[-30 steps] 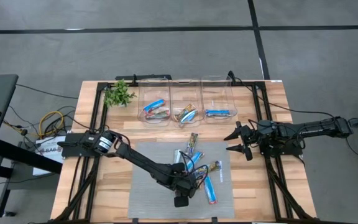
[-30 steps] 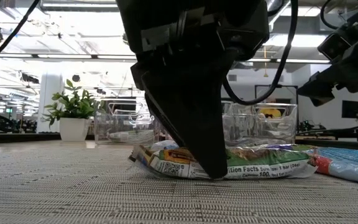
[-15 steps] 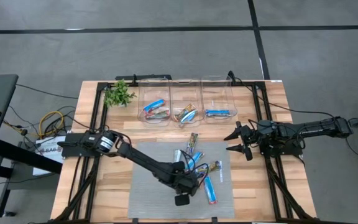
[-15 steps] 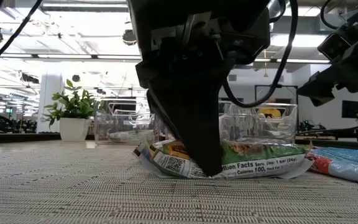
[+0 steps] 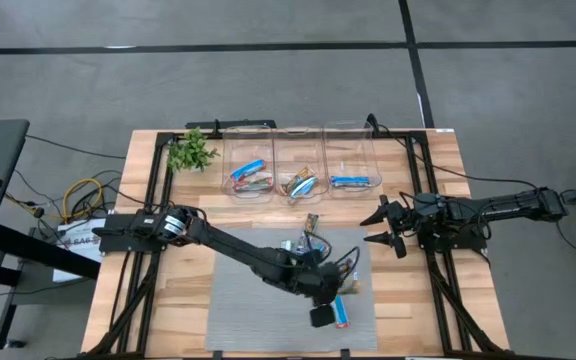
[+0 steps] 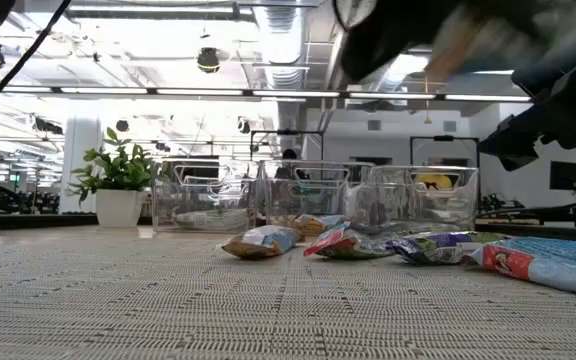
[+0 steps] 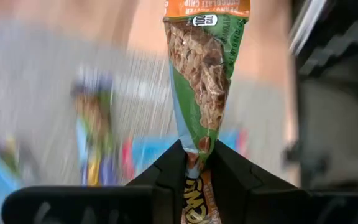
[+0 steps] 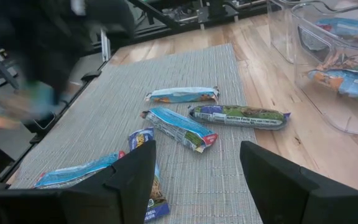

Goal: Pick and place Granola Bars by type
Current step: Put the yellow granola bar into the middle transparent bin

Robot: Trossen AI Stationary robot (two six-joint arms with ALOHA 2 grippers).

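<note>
Gripping a green-and-orange granola bar (image 7: 201, 93), your left gripper (image 7: 194, 163) has its fingers (image 7: 166, 177) pinched tight on one end of the wrapper, so the bar juts straight out past the fingertips. From the high view, that gripper (image 5: 326, 300) sits over the grey mat (image 5: 238, 300), toward its right half, just beside a blue bar (image 5: 341, 312) lying on the mat.

Left arm: reaches from its base at the table's left edge, stretched diagonally across the mat, wrist raised well above the weave. In the low view it shows only as a dark blur at the top.

Loose bars on the mat, seen from the right wrist: a silver-white and blue one (image 8: 182, 94), a blue one with a red end (image 8: 179, 128), a green multicoloured one (image 8: 240, 116), another blue one (image 8: 79, 171) nearer the mat's edge. All lie flat, near each other but apart.

Three clear bins (image 5: 299, 150) stand in a row at the table's far edge, each with bars inside: blue and red in the left (image 5: 248, 174), orange-mixed in the middle (image 5: 300, 185), blue in the right (image 5: 354, 181).

Right gripper (image 5: 383, 227): parked at the mat's right edge, jaws spread wide, empty, well apart from the held bar.
</note>
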